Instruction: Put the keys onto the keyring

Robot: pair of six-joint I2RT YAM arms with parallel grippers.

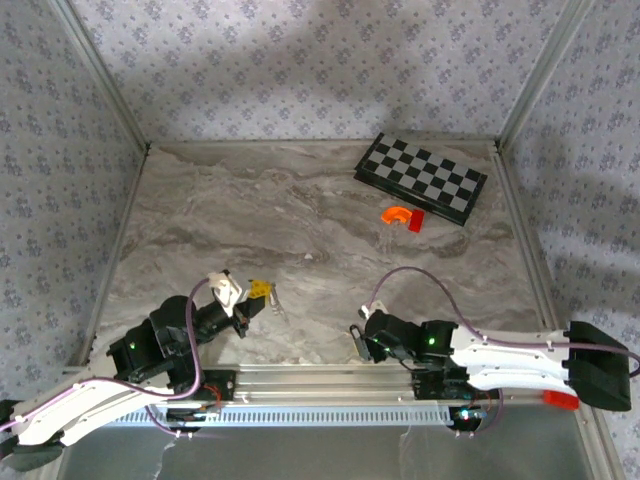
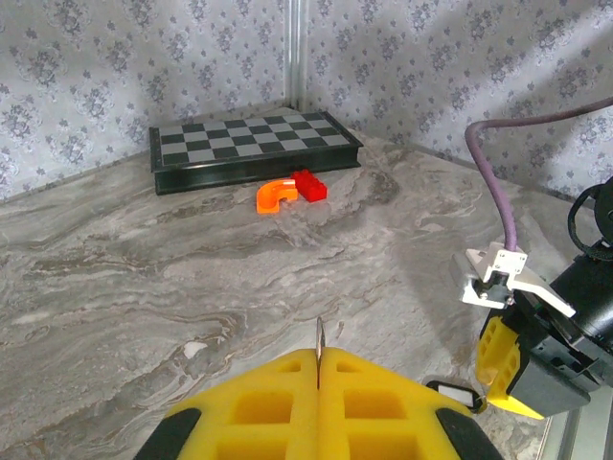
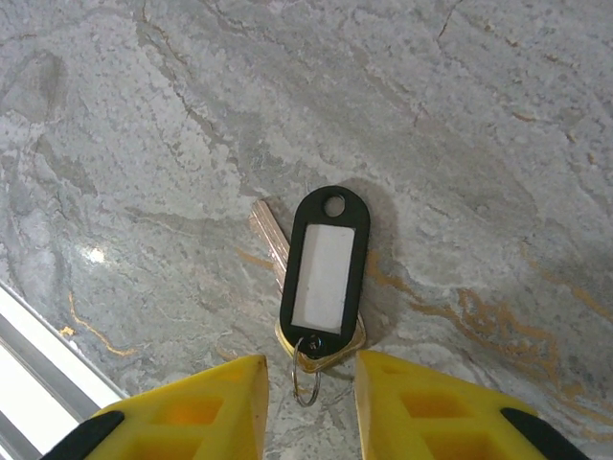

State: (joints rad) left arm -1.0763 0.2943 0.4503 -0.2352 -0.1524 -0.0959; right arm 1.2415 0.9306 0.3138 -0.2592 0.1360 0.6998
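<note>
The keys lie flat on the marble: a brass key under a black oval tag with a white label, with a small wire ring at the near end. My right gripper hangs low over them, its yellow fingers apart on either side of that small ring and not touching it. In the top view the right gripper points left near the front rail. The tag also shows under the right gripper's finger. My left gripper is shut on the keyring, a thin silvery strip seen edge-on. The left gripper sits at front left.
A folded chessboard lies at the back right, with an orange curved piece and a red block in front of it. An aluminium rail runs along the near edge, close in front of the keys. Papered walls enclose the table.
</note>
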